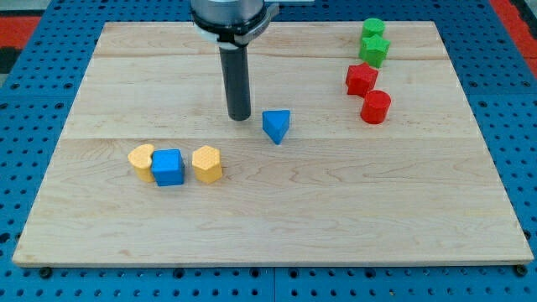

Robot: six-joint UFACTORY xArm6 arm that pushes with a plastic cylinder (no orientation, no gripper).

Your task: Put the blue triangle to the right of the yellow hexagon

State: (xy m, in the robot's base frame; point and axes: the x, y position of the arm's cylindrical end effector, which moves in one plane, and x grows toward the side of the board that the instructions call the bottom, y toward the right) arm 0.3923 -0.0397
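Note:
The blue triangle (276, 126) lies near the middle of the wooden board (268, 218). The yellow hexagon (207, 164) sits below and to the left of it, with a clear gap between them. My tip (240, 117) rests on the board just left of the blue triangle, slightly above its level and a small gap away from it. The rod rises straight up to the arm at the view's top.
A blue cube (168, 167) sits a small gap left of the yellow hexagon, and a yellow half-round block (142, 161) sits left of the cube. At the upper right are a green block (372, 28), a green star (374, 50), a red star (361, 79) and a red cylinder (376, 106).

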